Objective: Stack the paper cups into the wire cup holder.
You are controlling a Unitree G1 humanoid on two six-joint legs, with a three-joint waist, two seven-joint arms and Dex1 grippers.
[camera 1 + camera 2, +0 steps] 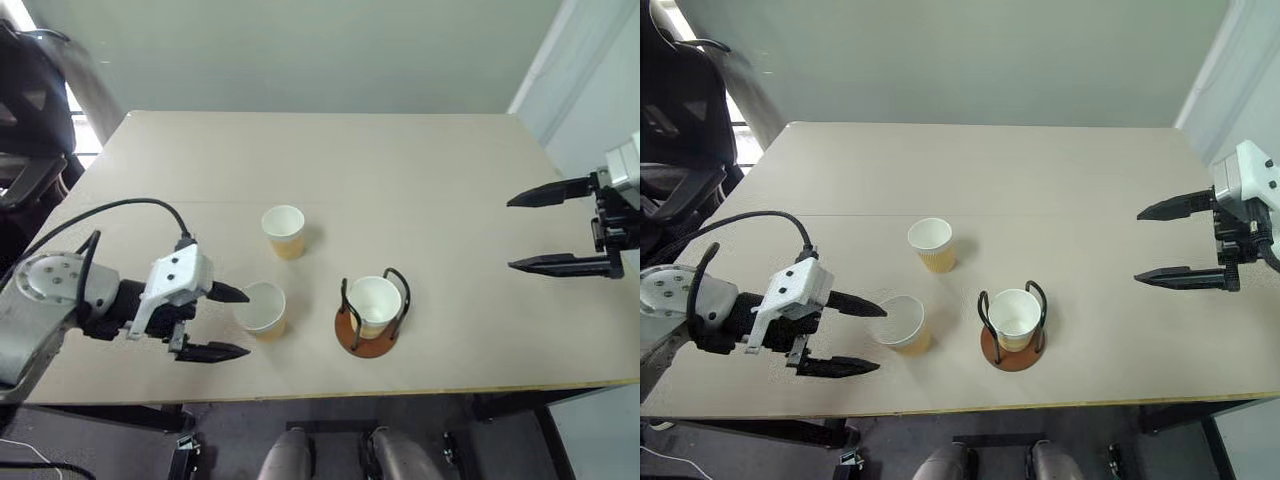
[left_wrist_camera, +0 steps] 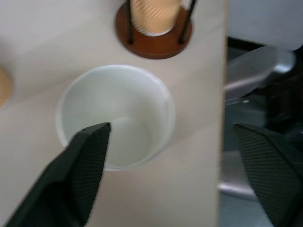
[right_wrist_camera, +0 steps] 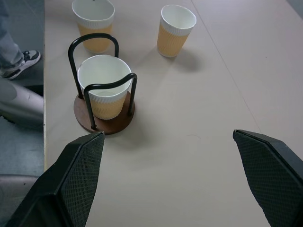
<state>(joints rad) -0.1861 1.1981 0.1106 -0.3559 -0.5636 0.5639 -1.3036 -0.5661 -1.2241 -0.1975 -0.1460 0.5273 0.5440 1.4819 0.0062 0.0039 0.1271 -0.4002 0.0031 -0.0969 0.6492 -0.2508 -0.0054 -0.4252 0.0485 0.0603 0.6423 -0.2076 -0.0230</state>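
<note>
Left end effector (image 1: pixel 222 322) open and empty, one finger over the rim of the near paper cup (image 1: pixel 263 308) beside the wire cup holder (image 1: pixel 372 312) on the worktop (image 1: pixel 400 180): straddle the wall and close gently, avoid crushing; right end effector (image 1: pixel 545 228) wide, empty.

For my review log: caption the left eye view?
Open left gripper nears a paper cup; another sits in the wire cup holder.

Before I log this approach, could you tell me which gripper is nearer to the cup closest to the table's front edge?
Left. The left gripper sits right beside that cup, fingers apart; the right gripper hangs far across the table.
</note>
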